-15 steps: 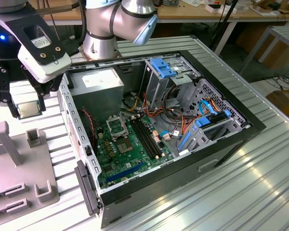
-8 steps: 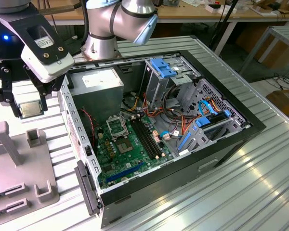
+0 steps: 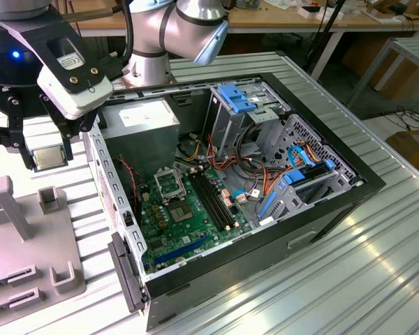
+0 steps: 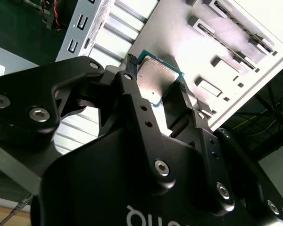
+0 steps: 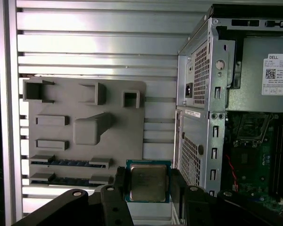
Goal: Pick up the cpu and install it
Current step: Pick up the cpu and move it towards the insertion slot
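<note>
In the exterior view an open case [image 3: 251, 262] lies on a ribbed bench [image 3: 321, 279]. Inside it, a green board [image 3: 195, 237] sits at seven o'clock, a grey power supply [image 3: 143, 132] at eleven, and blue-topped drive bays [image 3: 239, 98] at one, with coloured cables [image 3: 230, 164] between. A grey holder [image 3: 28, 251] lies at nine o'clock of the case.

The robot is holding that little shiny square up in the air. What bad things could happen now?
1. The gripper pinches the cpu only by its edges, so it might slip and drop onto the grey tray or the table.
2. The case wall stands between the cpu and the socket; the cpu could bump it on the way.
3. The socket looks small, so a crooked landing could damage it.
</note>
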### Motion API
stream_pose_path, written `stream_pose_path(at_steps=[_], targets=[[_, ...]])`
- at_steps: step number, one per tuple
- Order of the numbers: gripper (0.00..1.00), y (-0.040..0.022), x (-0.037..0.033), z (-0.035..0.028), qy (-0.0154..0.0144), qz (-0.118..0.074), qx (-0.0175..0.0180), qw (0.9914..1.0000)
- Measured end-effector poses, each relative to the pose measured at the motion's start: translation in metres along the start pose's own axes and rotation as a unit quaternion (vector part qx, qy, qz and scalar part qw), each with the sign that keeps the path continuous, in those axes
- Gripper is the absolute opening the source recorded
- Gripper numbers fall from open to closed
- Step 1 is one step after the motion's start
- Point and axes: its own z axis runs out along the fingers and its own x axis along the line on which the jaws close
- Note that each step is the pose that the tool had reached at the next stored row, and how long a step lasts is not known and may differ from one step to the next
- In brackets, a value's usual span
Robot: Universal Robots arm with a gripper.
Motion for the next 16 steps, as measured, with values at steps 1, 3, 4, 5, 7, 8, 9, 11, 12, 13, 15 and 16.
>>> stream_pose_path(at_steps=[1, 3, 4, 5, 7, 8, 9, 11, 12, 13, 15, 16], targets=[[0.47, 0.0, -0.0004, 0.0, 0.0, 0.0, 0.0, 1.0], [0.47, 0.0, -0.0015, 0.0, 0.0001, 0.0, 0.0, 1.0], [0.47, 0.0, -0.002, 0.0001, 0.0, 0.0, 0.0001, 1.0], [0.47, 0.0, -0.0025, 0.0001, 0.0, 0.0, 0.0, 1.0], [0.47, -0.0001, -0.004, 0.0002, 0.0001, 0.0, 0.0, 1.0], [0.47, -0.0001, -0.0047, 0.0002, 0.0, 0.0, 0.0001, 1.0], [0.47, -0.0001, -0.0052, 0.0003, 0.0, 0.0, 0.0, 1.0], [0.47, -0.0001, -0.0065, 0.0003, 0.0, 0.0, 0.0001, 1.0], [0.47, -0.0001, -0.0071, 0.0003, 0.0, 0.0, 0.0001, 1.0], [0.47, -0.0002, -0.0079, 0.0005, 0.0, 0.0, 0.0, 1.0], [0.47, -0.0002, -0.0089, 0.0006, 0.0, 0.0, 0.0001, 1.0], [0.47, -0.0002, -0.0098, 0.0007, 0.0, 0.0, 0.0, 1.0]])
